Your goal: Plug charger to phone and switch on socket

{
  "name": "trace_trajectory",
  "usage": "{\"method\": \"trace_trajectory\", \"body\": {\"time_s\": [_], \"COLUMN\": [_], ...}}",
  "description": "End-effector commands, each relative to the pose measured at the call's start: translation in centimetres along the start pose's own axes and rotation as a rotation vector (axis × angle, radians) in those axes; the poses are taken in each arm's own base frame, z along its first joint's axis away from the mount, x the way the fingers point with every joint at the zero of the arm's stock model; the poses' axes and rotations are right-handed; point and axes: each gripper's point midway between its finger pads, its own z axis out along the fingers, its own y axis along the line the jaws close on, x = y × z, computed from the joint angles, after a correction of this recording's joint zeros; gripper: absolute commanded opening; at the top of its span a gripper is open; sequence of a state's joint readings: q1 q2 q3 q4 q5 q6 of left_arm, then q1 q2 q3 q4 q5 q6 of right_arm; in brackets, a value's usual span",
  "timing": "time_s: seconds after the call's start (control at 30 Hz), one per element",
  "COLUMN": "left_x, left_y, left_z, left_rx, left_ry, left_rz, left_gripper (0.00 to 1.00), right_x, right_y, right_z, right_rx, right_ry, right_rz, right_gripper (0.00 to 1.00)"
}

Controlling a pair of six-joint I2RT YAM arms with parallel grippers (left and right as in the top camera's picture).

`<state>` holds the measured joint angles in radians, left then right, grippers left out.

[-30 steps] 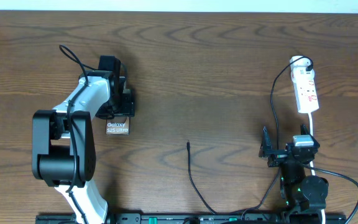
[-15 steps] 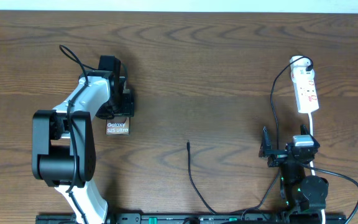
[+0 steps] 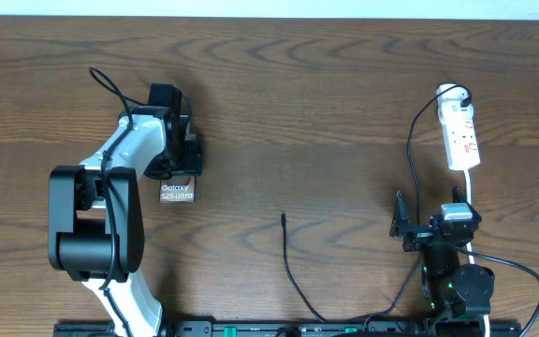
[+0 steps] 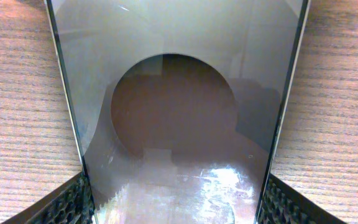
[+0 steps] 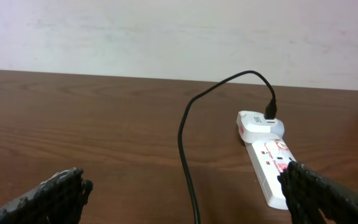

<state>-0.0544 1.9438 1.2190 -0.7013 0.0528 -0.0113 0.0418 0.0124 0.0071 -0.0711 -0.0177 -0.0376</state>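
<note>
Phone in left gripper; right gripper wide.

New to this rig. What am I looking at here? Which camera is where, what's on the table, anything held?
Two robot arms at a wooden table, each ending in a two-finger gripper. The wide picture looks straight down; the other two come from wrist cameras. On the table: a phone at left, a thin black charger cable lying loose mid-table, a white power strip at right. The left gripper straddles the phone, fingers against both long edges, seemingly clamping it. The right gripper is open and empty, facing the strip.
</note>
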Motion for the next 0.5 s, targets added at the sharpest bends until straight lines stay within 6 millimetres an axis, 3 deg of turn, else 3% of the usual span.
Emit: {"method": "trace_trajectory", "body": {"time_s": [0.0,0.27,0.47], "left_x": [1.7,1.6,0.3], "left_y": [0.7,0.7,0.6], "left_z": [1.9,1.7,0.5], "left_rx": [-0.034,-0.033,-0.030], "left_ry": [0.073,0.068,0.030], "left_rz": [-0.010,-0.010,-0.011], "left_gripper": [0.08,0.08,0.08], "right_x": [0.0,0.0,0.0], "right_y": [0.1,0.1,0.1], "right_z": [0.0,0.0,0.0], "right_rx": [-0.003,-0.003,-0.003], "right_ry": [0.000,0.000,0.000], "right_rz": [-0.013,-0.013,-0.013], "right_gripper": [0.99,0.99,0.99]}}
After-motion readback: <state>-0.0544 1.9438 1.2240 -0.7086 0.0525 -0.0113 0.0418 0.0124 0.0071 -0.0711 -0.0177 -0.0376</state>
